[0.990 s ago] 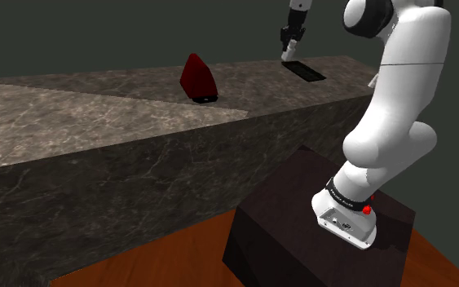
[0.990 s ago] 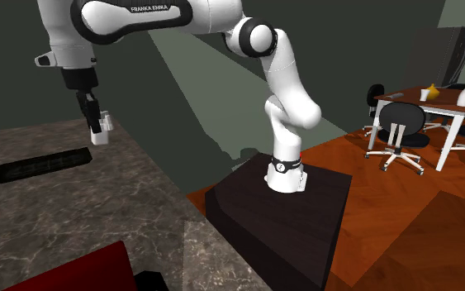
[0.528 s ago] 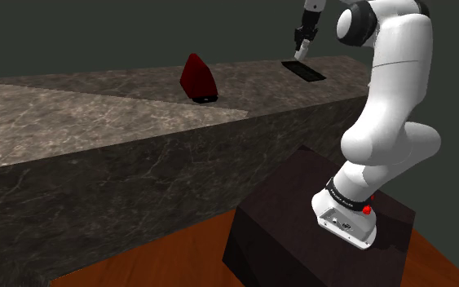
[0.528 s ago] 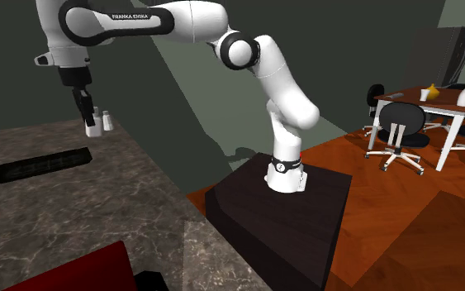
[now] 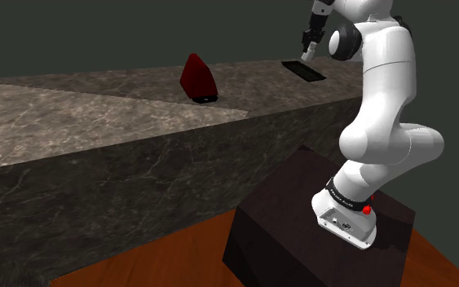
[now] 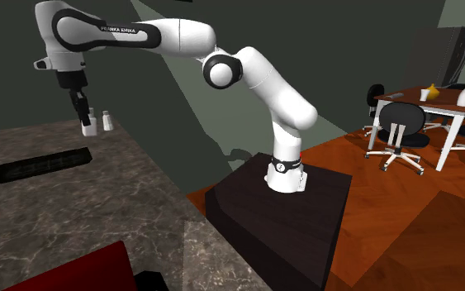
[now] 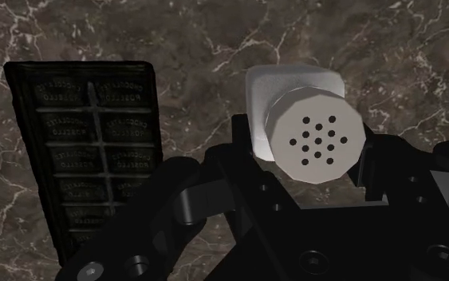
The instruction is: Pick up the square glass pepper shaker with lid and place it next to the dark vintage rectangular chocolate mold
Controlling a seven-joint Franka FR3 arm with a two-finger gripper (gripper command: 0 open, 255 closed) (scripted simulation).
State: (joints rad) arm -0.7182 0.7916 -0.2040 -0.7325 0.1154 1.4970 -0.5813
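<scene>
The claw [image 6: 85,124] is closed on the shaker [image 7: 294,89], its two fingers pressing the thing from both sides close under the lid [image 7: 314,140], which has small holes and faces the wrist camera. The shaker hangs above the dark marble surface [image 6: 98,215], near its far end and near the mold [image 7: 95,136], with a strip of bare surface between the two (another small pale thing [image 6: 106,122] shows just beside the claw in the second exterior view; what it is I cannot tell). The shaker is drawn pale grey, small and square. I judge it light and stiff, with smooth flat sides that can slip if the grip is weak. If it is glass, as the task says, it can crack, so it should be lowered gently and upright. The best hold is on two opposite flat sides of the body, not on the lid.
</scene>
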